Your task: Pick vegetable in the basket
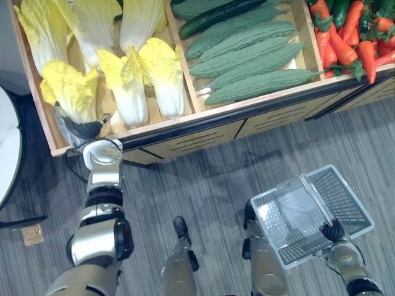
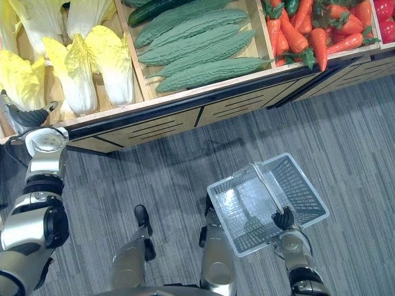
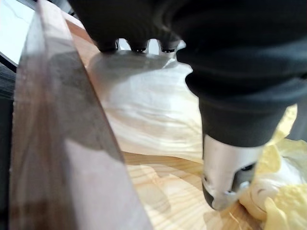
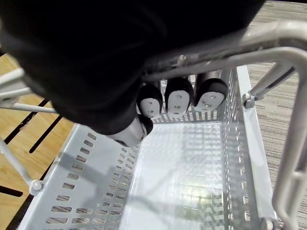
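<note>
Several yellow-leaved napa cabbages [image 1: 133,80] lie in the left bin of a wooden produce stand. My left hand [image 1: 85,127] reaches over that bin's front left corner, below the nearest cabbage [image 1: 65,92]. In the left wrist view its fingertips [image 3: 139,46] rest straight on a cabbage's white base [image 3: 144,105], and the thumb [image 3: 225,182] points down beside another head [image 3: 273,201]. My right hand [image 1: 333,232] hangs low at the right, fingers [image 4: 177,98] curled round the handle [image 4: 249,43] of an empty grey plastic basket [image 1: 290,183].
Bitter gourds [image 1: 253,55] and dark cucumbers [image 1: 216,15] fill the middle bin, and carrots [image 1: 345,37] the right one. The stand's wooden front rail [image 1: 185,126] runs just past my left hand. A white round object [image 1: 9,148] stands at the far left on grey floor.
</note>
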